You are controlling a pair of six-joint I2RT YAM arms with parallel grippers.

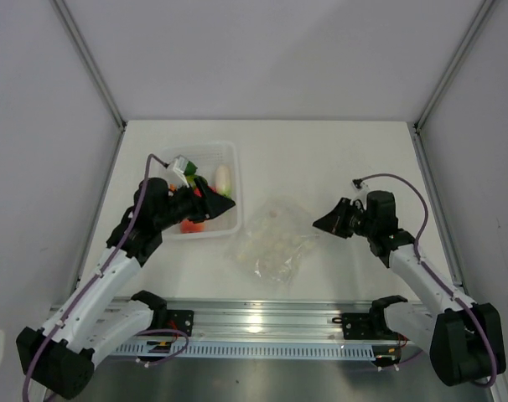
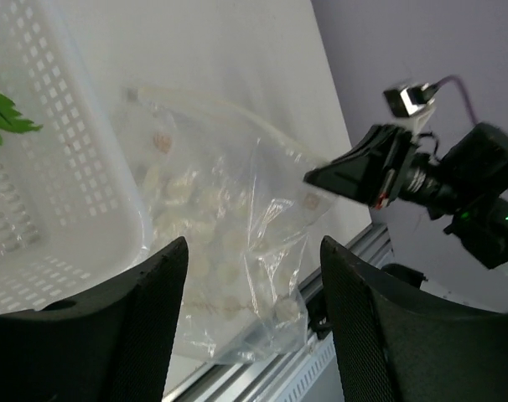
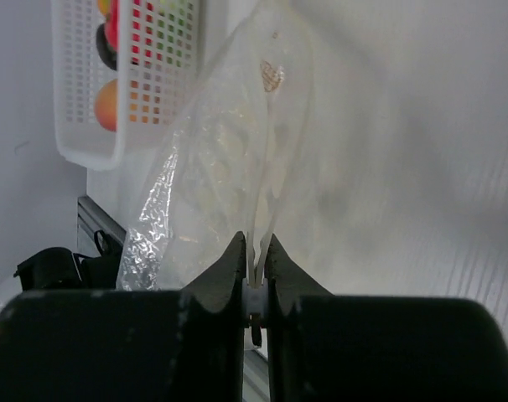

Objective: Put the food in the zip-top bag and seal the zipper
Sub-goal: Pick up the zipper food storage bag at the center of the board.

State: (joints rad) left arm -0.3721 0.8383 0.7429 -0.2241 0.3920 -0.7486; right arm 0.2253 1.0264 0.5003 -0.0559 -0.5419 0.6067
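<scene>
Closest to the near edge of the worktop [image 1: 346, 159], about midway along it: zip-top bag [image 1: 275, 239], crumpled, with none of the food [image 1: 192, 226] inside. At the bag's right edge: right gripper [image 3: 254, 247], jaws closed almost fully on a thin fold of the clear film. Running from that pinch toward the tray, as seen from the left wrist: a thicker clear strip, judged to be the zipper [image 2: 229, 110]; sealed or unsealed cannot be told. Slightly farther, toward the left edge: left gripper [image 1: 224, 203], poised over the near right part of the white perforated tray [image 1: 205, 146], jaws well apart, nothing between them. Farther again, inside the tray: white radish [image 1: 223, 177], orange peach [image 3: 107, 105], red piece [image 3: 111, 29], dark brown piece [image 3: 106, 52], green pieces; any remaining pieces hidden under the left arm. Step in hand, as judged: securing the bag edge ahead of loading, with no item transferred yet. For the next move: keep the right pinch firm, raise it enough to open the mouth, bring the left jaws to the bag's free edge, close. Avoid pulling hard enough to drag the bag away from the tray.
</scene>
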